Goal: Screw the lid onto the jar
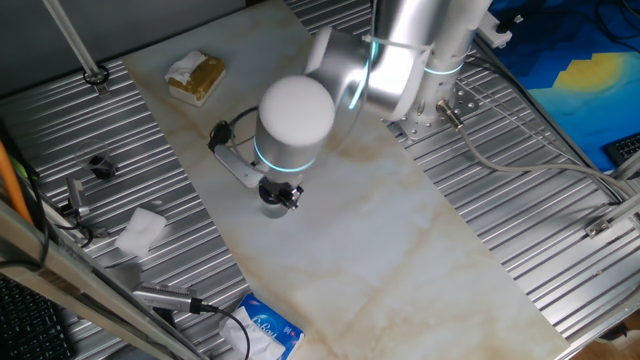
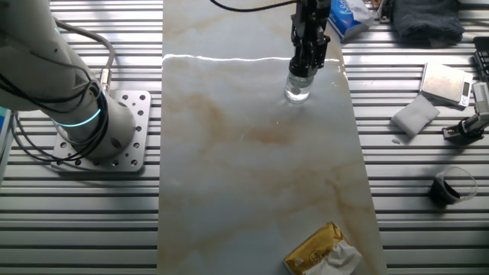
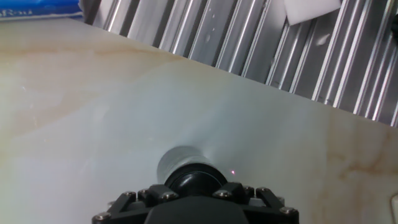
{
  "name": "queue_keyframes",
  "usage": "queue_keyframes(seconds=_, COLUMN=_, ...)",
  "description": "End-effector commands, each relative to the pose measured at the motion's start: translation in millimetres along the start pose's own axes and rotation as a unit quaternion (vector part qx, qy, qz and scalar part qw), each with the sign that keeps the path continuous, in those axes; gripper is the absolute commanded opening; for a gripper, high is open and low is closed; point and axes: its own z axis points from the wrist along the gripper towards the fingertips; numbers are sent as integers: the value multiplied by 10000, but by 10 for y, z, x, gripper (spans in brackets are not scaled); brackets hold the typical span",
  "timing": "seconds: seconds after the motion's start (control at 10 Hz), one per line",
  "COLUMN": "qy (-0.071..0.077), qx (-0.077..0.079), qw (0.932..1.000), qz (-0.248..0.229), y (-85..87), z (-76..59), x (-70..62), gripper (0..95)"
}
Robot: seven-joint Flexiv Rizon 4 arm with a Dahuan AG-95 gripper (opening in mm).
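Observation:
The jar (image 2: 298,90), small with a pale translucent body, stands upright on the marble board (image 2: 252,153) near its far edge. In the other fixed view my gripper (image 2: 304,72) comes straight down onto the jar's top. In the hand view the black lid (image 3: 194,177) sits between my fingers (image 3: 134,200), with the jar's grey body (image 3: 174,159) showing just beyond it. The gripper (image 3: 194,186) is shut on the lid, which rests on the jar's mouth. In one fixed view the wrist (image 1: 295,115) is above the gripper, and the jar shows just below the fingers.
A yellow pack with tissue (image 2: 325,252) lies on the board's near end. On the ribbed metal table are a white wad (image 2: 415,116), a small scale (image 2: 445,82), a black ring-shaped piece (image 2: 451,187) and a blue packet (image 2: 350,17). The arm's base (image 2: 99,130) stands at the left.

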Motion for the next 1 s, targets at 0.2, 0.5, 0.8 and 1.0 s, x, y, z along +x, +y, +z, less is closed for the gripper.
queue_keyframes(seconds=0.2, qy=-82, qx=-170, qw=9998, qz=16, y=-26, z=-13, x=27, gripper=0)
queue_keyframes(seconds=0.5, qy=-140, qx=-327, qw=9993, qz=72, y=-41, z=-16, x=37, gripper=0)
queue_keyframes(seconds=0.8, qy=-191, qx=-527, qw=9983, qz=178, y=-45, z=-17, x=40, gripper=0)
queue_keyframes(seconds=1.0, qy=-215, qx=-583, qw=9979, qz=179, y=-56, z=-20, x=47, gripper=0)
